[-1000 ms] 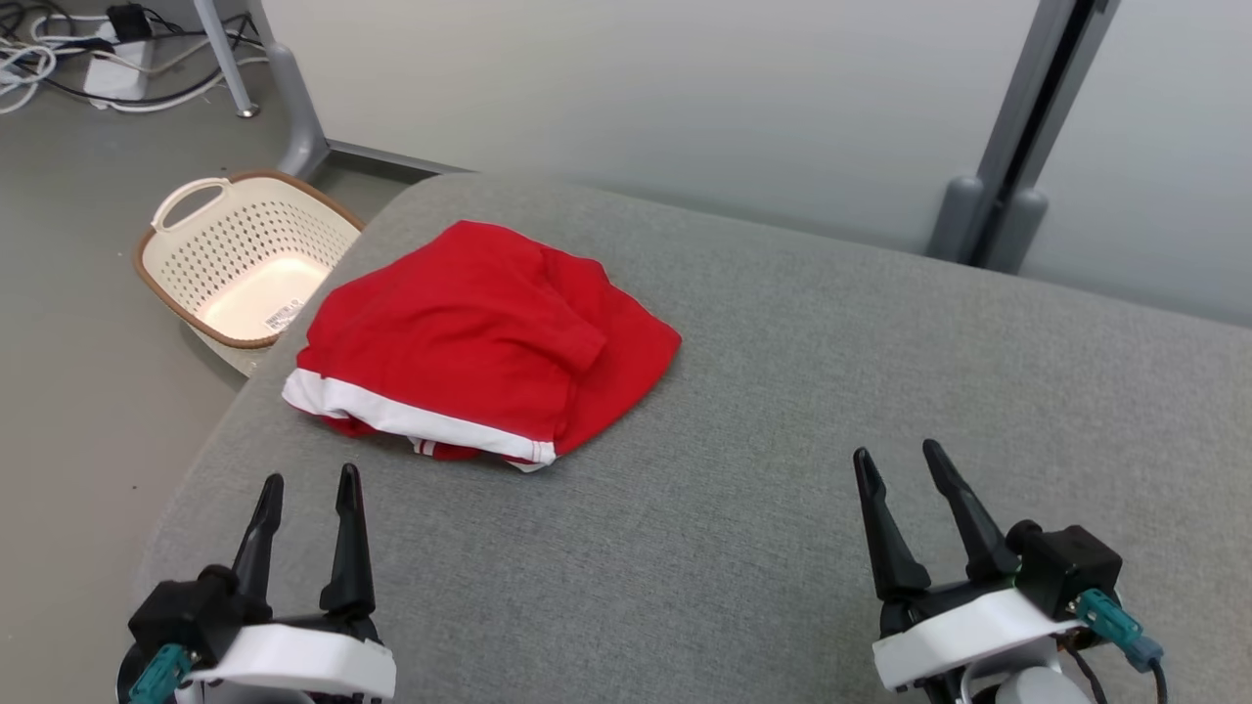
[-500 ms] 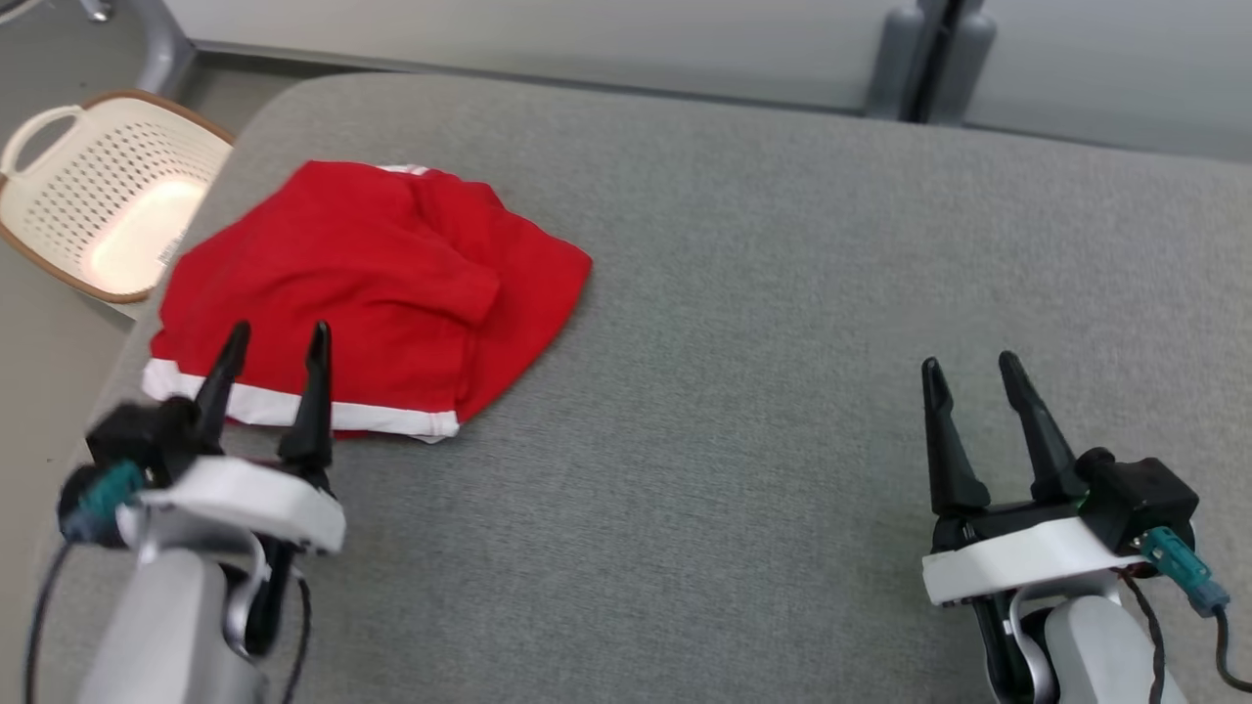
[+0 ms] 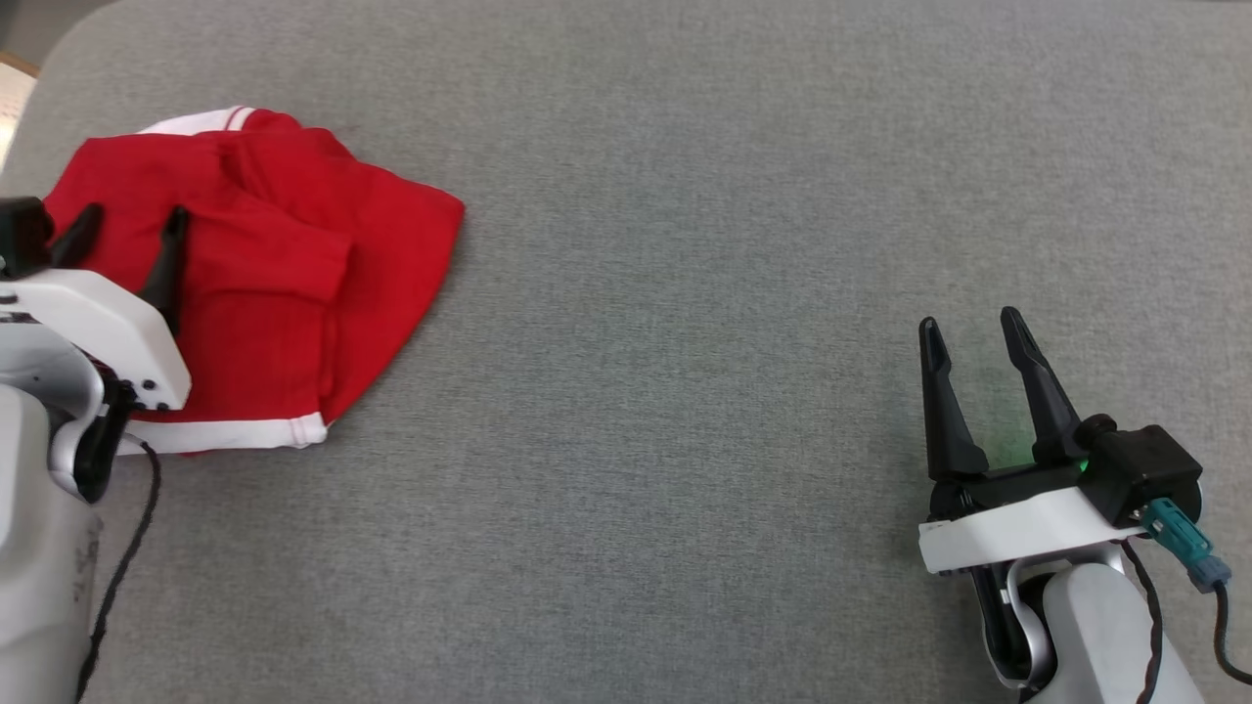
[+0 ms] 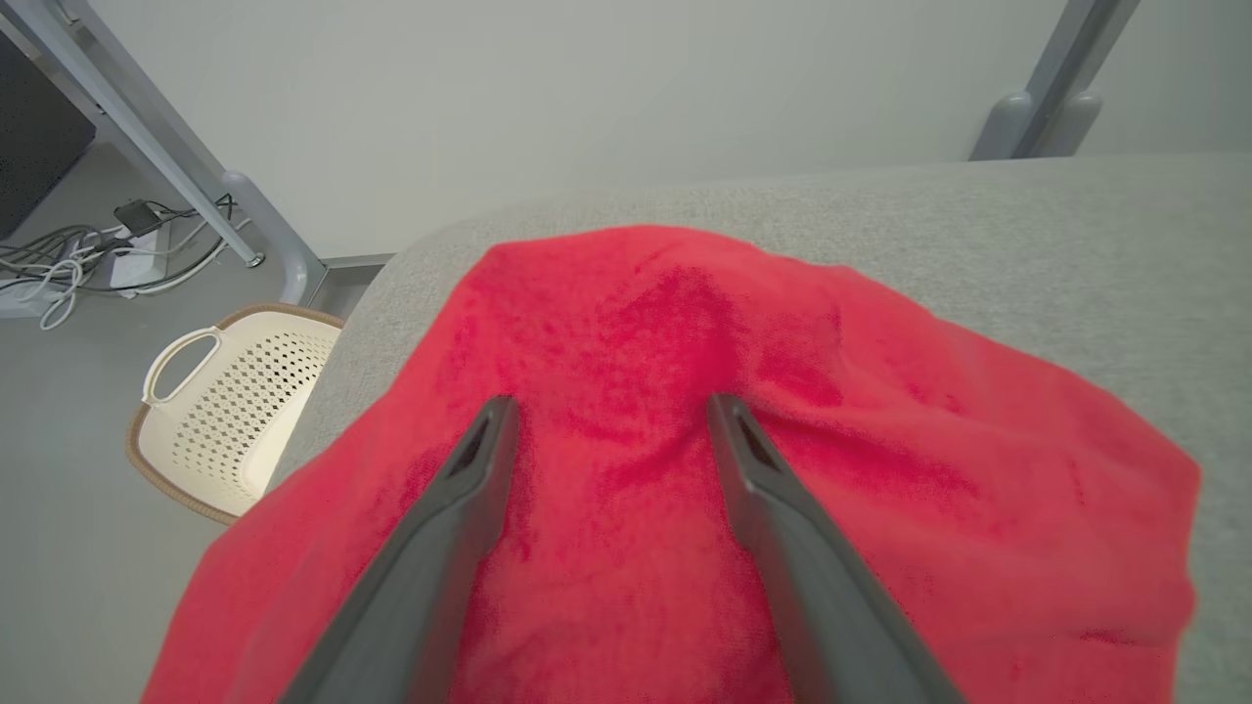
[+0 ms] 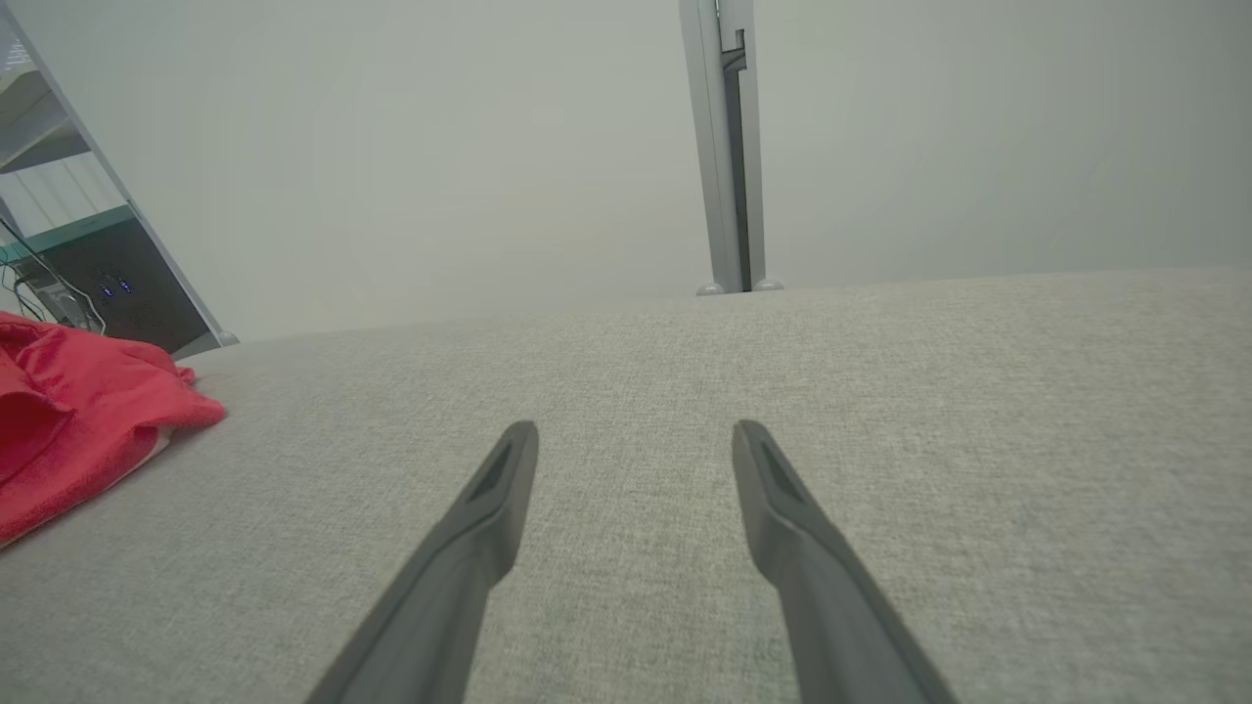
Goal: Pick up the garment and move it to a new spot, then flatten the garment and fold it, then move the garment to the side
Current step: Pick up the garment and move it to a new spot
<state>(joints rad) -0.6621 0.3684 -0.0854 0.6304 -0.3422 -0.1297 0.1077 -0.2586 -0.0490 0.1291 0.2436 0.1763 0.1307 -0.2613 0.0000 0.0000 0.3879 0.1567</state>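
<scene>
One grey padded surface (image 3: 685, 293) is bearing a rumpled red garment (image 3: 284, 264) near its left edge; left gripper (image 3: 134, 212) is hovering over it w/ jaws spread, holding nothing; right gripper (image 3: 968, 319) is hanging agape, well apart.

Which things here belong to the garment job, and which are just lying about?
Job: red garment with white trim; left claw, open over it; right claw, open; grey cushioned surface.
Lying about: cream perforated basket on the floor; cables on the floor.

Even, soft light; sharp frames
</scene>
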